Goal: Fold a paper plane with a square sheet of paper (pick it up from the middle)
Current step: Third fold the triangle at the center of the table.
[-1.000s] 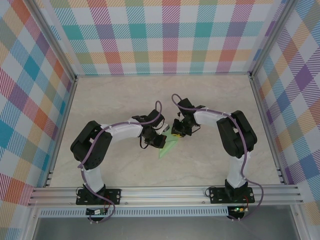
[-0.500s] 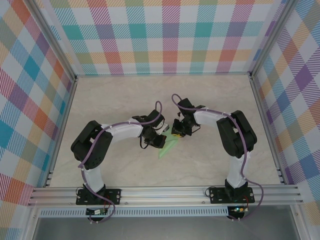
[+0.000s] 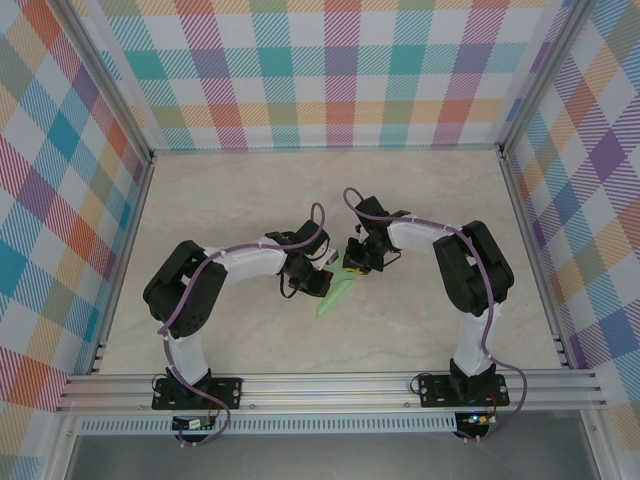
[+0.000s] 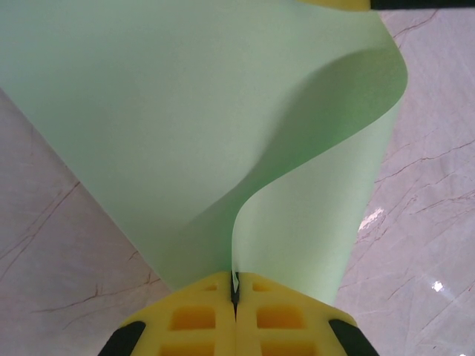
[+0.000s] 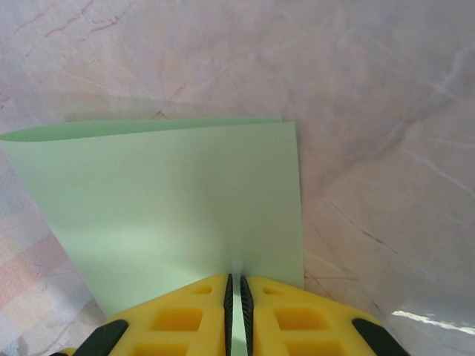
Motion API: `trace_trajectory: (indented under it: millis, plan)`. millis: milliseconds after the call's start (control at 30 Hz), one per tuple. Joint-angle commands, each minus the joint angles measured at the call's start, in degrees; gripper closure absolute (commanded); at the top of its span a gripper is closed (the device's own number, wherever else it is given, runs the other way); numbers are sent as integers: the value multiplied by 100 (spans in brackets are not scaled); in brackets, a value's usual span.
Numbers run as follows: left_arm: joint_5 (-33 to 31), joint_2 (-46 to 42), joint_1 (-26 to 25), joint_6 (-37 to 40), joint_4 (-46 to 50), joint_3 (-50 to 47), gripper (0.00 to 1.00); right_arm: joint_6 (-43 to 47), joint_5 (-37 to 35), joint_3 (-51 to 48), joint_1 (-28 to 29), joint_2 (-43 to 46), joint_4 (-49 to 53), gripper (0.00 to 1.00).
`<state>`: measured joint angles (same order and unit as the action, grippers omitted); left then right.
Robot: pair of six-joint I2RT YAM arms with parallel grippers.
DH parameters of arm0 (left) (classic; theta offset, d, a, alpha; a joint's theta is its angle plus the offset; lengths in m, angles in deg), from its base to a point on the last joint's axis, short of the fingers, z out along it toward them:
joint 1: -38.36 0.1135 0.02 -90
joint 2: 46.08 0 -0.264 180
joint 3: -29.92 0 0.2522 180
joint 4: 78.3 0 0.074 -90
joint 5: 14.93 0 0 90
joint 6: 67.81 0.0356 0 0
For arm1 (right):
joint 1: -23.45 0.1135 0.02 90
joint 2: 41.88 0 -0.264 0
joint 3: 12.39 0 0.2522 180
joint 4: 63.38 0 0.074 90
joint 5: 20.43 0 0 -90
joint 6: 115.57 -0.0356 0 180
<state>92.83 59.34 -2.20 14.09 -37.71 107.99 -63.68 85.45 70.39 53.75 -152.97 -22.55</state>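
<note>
as left hand (image 4: 234, 285) pinches it and right hand (image 5: 236, 289) sits part open at it — thin mint-green paper (image 4: 185, 133), smoothly curled, marbled table (image 5: 371, 111)

Sheet of paper (image 3: 334, 294) lies between left end effector (image 4: 234, 298) and right end effector (image 5: 236, 297).

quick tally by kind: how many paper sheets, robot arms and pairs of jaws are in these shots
green paper sheet: 1
robot arms: 2, the left arm and the right arm
pairs of yellow jaws: 2, only the left shut on the sheet
total: 5
</note>
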Motion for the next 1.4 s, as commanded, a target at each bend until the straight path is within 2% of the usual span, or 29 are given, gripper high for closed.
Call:
trace_trajectory:
  millis: [0, 900, 1200, 1300, 1367]
  plan:
    - [-75, 29, 48, 80, -31, -34, 100, 23, -120, -116, -7, -291, 132, 85]
    - [-203, 210, 46, 98, -55, -127, 100, -46, -31, -17, -7, -185, 141, 84]
    - [-194, 309, 47, 81, -11, -138, 100, -64, -330, 139, -93, 821, 285, 80]
    - [-178, 338, 42, 65, -2, -130, 100, -239, -665, -224, -104, 1428, 200, 81]
    - [-172, 324, 48, 63, -11, -146, 100, -428, -577, -731, -106, 1905, -201, 83]
